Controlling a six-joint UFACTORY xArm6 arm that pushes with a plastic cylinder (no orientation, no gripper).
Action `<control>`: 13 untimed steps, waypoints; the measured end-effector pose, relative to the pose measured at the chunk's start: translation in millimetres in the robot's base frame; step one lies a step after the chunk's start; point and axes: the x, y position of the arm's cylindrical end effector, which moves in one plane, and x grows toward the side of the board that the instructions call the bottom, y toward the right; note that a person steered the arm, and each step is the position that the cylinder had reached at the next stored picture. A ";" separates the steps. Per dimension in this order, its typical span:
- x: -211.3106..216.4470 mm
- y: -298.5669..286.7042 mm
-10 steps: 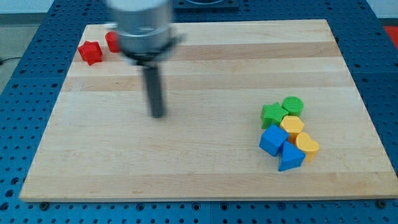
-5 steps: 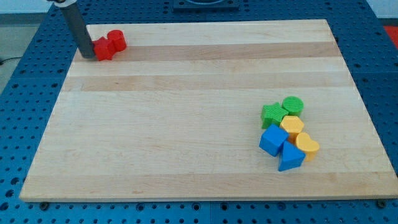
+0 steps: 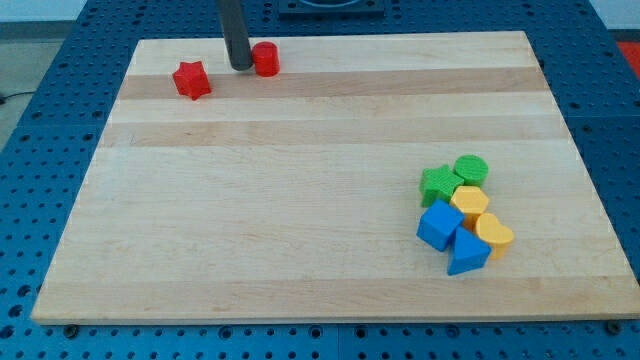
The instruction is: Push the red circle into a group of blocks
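My tip point(image 3: 241, 67) touches the red circle point(image 3: 265, 59) on its left side near the worktop point(image 3: 300, 200) top edge, placed to drive it rightward; the red star point(image 3: 190, 80) lies apart; the block group point(image 3: 463, 212) sits well away; I carry no pincer

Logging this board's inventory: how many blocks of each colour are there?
Red: 2, star and circle
Green: 2, star and circle
Yellow: 2
Blue: 2, cube and triangle
Total: 8
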 end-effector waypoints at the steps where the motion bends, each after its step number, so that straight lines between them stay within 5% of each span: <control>1: -12.8 12.1; 3: 7.7 132.0; 5: -5.2 170.9; 6: 1.5 238.2; 7: 42.9 244.6; 9: -24.5 226.5; 11: 18.0 155.0; 13: 11.5 239.8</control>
